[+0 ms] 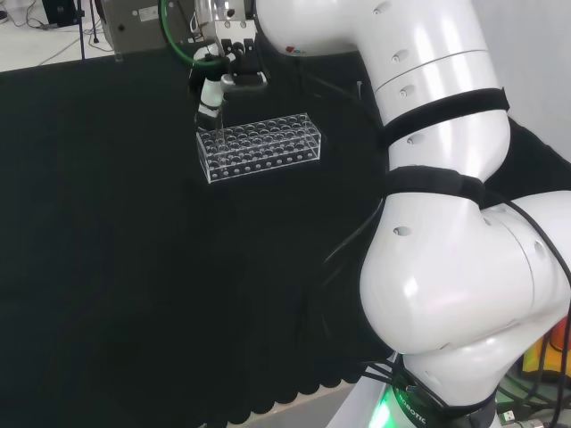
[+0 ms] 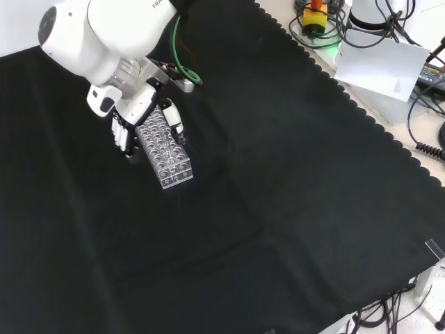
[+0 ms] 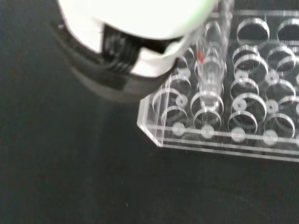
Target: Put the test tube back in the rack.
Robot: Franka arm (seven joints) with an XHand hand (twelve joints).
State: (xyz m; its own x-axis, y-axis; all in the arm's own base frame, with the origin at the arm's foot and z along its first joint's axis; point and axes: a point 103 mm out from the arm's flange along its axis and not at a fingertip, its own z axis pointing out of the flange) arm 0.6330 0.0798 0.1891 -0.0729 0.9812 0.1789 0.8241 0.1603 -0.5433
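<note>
The counter (image 1: 107, 267) is draped in black cloth with a scalloped edge, and in both the head view and the front view most of that cloth lies bare. The white arm (image 1: 446, 223) bulks large at the right of the head view; in the front view its link (image 2: 104, 31) comes in at the top left.

One clear rack (image 1: 259, 147) stands on the cloth, a long block with rows of round holes. In the head view it sits left of the arm, near the far side of the counter; in the front view it lies at the upper left (image 2: 165, 149), running slantwise. Nothing else stands on the cloth near it.

The robot hand (image 1: 214, 89) hangs over the rack's left end in the head view. In the front view it reaches down (image 2: 128, 122) on the rack's left side, with its fingers (image 2: 172, 118) lying across the rack's upper end. The robot hand is closed around one test tube (image 3: 212, 56), a clear tube with a small red mark. In the wrist view the tube stands about upright with its lower end at a hole in the corner region of the rack (image 3: 224, 121); how deep it sits I cannot tell. A blurred white and black part of the robot hand (image 3: 135, 42) covers the tube's upper part there.

Off the counter, the front view shows cables and a white sheet (image 2: 382, 62) at the upper right.
</note>
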